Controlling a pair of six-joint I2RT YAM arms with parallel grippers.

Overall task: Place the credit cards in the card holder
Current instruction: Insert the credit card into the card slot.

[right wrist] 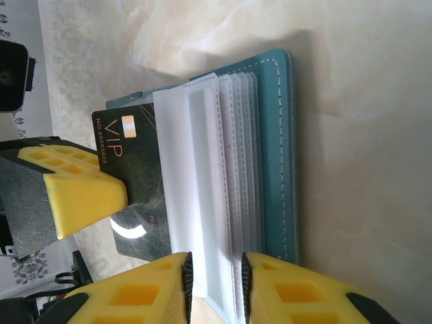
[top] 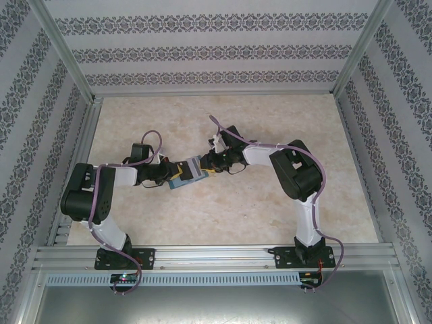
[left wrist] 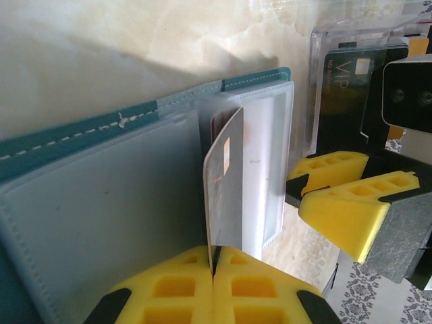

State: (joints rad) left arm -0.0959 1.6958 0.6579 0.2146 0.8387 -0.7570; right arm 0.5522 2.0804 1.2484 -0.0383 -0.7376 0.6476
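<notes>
The teal card holder [top: 187, 178] lies open on the table between both arms, its greyish sleeves [left wrist: 101, 202] facing up. My left gripper [left wrist: 216, 260] is shut on a dark VIP credit card [left wrist: 226, 175], which stands edge-on with its far end at the sleeves. My right gripper [right wrist: 214, 270] has its jaws partly apart at the near edge of the white sleeve [right wrist: 196, 189], beside the teal cover [right wrist: 277, 135], with nothing clamped. The right gripper [left wrist: 297, 192] sits at the holder's right edge.
A clear plastic tray [left wrist: 337, 30] stands just past the holder, with another dark VIP card [left wrist: 344, 81] behind its wall and an orange card edge [left wrist: 418, 44]. Metal frame rails [top: 216, 253] border the beige table. Patterned walls enclose it.
</notes>
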